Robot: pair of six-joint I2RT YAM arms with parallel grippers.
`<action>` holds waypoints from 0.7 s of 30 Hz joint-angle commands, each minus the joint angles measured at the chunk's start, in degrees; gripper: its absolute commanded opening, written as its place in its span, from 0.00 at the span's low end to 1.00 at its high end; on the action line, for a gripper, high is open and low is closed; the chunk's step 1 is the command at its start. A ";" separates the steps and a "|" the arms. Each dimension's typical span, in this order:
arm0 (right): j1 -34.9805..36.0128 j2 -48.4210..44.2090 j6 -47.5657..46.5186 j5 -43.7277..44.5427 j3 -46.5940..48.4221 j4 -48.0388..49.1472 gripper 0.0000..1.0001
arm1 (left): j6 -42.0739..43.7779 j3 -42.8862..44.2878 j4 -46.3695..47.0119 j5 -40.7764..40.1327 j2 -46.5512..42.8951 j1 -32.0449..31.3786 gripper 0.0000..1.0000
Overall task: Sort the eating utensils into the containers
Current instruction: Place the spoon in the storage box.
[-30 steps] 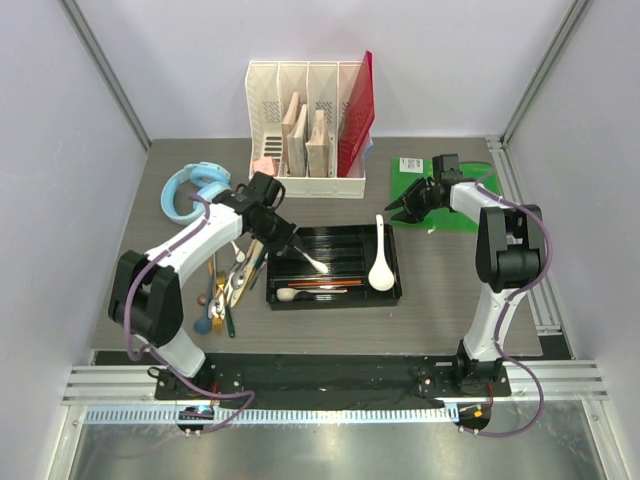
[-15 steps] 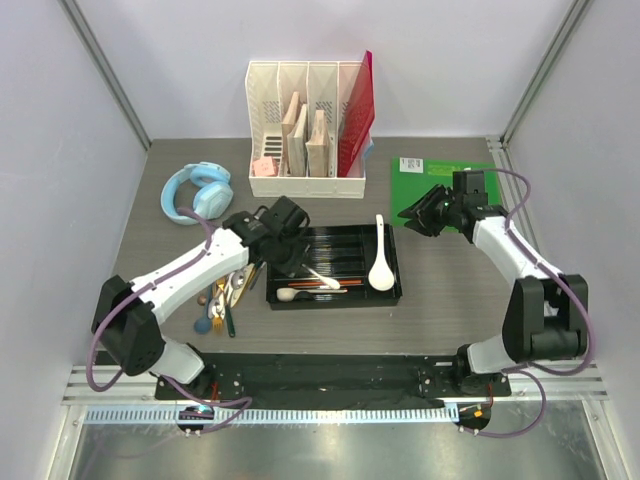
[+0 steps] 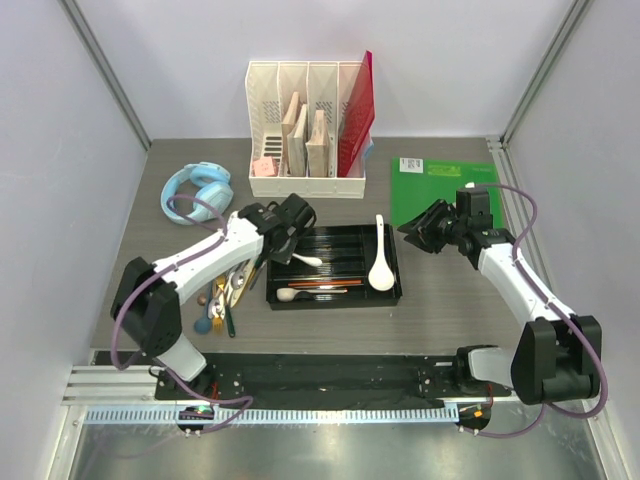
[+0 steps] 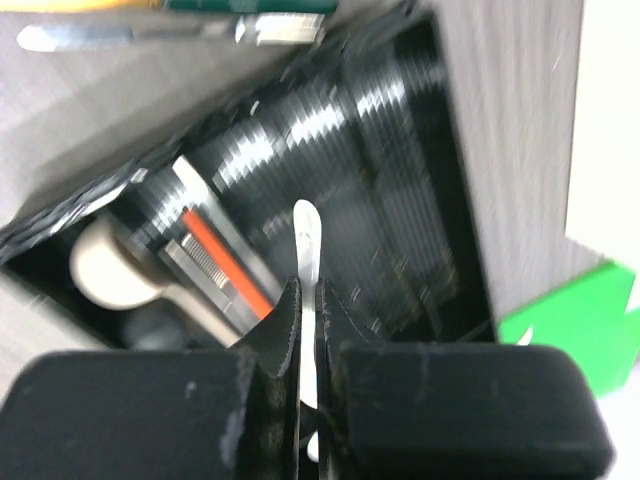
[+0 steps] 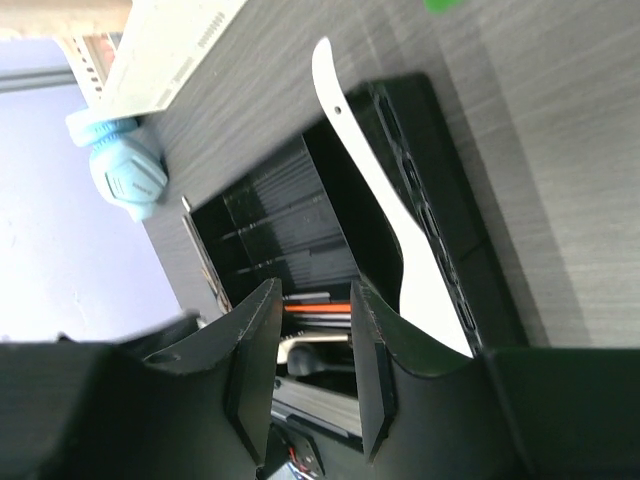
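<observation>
The black cutlery tray [image 3: 392,292] lies mid-table and holds an orange-handled piece [image 3: 325,284] and a wooden spoon [image 3: 288,294]. My left gripper [image 3: 290,248] is shut on a small white spoon [image 3: 308,260] and holds it over the tray's left part; in the left wrist view the spoon [image 4: 306,235] sticks out from between my closed fingers over the tray [image 4: 400,200]. A large white soup spoon [image 3: 381,262] rests in the tray's right end, also in the right wrist view [image 5: 400,240]. My right gripper [image 3: 412,228] is open and empty, just right of the tray. More utensils [image 3: 225,290] lie left of the tray.
A white file organizer [image 3: 305,130] with boards and a red folder stands at the back. Blue headphones [image 3: 195,190] lie at the back left. A green board [image 3: 440,185] lies at the back right under my right arm.
My left gripper has carried the white spoon from the tray's middle back toward its upper left. My right arm has risen, its gripper open throughout.
</observation>
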 commanded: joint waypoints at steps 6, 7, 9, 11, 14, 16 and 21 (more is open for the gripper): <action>1.55 -5.91 -1.46 0.64 -3.47 -0.29 0.40 | -8.95 6.38 4.66 -7.76 9.73 0.69 0.00; 1.72 -5.91 -1.64 0.73 -3.55 -0.38 0.40 | -9.21 7.09 4.22 -7.42 11.39 0.69 0.00; 1.73 -6.17 -1.91 0.91 -3.55 -0.46 0.40 | -9.56 8.32 4.04 -7.50 12.20 0.69 0.00; 1.81 -6.26 -1.82 0.91 -3.73 -0.55 0.40 | -10.62 8.24 4.13 -8.99 12.20 0.78 0.00; 2.08 -6.35 -2.00 0.99 -4.17 -0.46 0.40 | -12.55 7.10 4.65 -9.96 11.67 1.13 0.00; 2.08 -6.18 -2.08 1.26 -4.61 -0.55 0.40 | -13.78 6.66 4.83 -9.09 11.58 1.83 0.00; 2.08 -5.56 -1.73 1.26 -4.43 -0.46 0.40 | -17.82 6.30 3.61 -7.60 12.28 3.50 0.00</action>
